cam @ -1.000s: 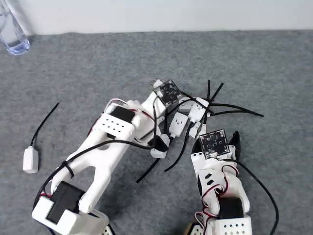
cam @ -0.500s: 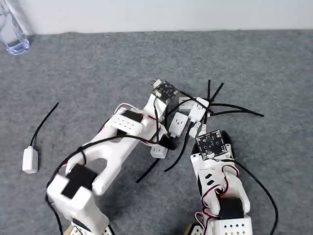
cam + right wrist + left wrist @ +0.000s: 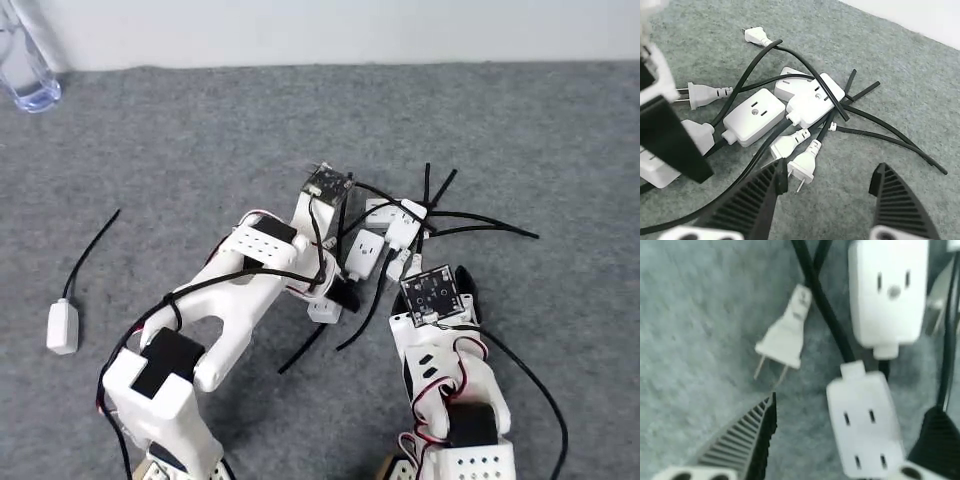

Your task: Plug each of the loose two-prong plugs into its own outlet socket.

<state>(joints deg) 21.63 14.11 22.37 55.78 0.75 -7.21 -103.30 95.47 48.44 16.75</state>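
Plug: a small white two-prong plug (image 3: 782, 337) was left loose on the grey carpeted surface (image 3: 685, 315), just beside a white outlet socket (image 3: 887, 295) and black cords (image 3: 825, 310).
Left gripper (image 3: 855, 412): jaws were held apart close above them.
Right gripper (image 3: 831, 172): jaws were held apart over another white plug (image 3: 802, 167).

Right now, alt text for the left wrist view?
The open left gripper hovers over a white socket on grey carpet. A loose white plug lies just beyond one fingertip, prongs bare, with black cords and a second socket past it.
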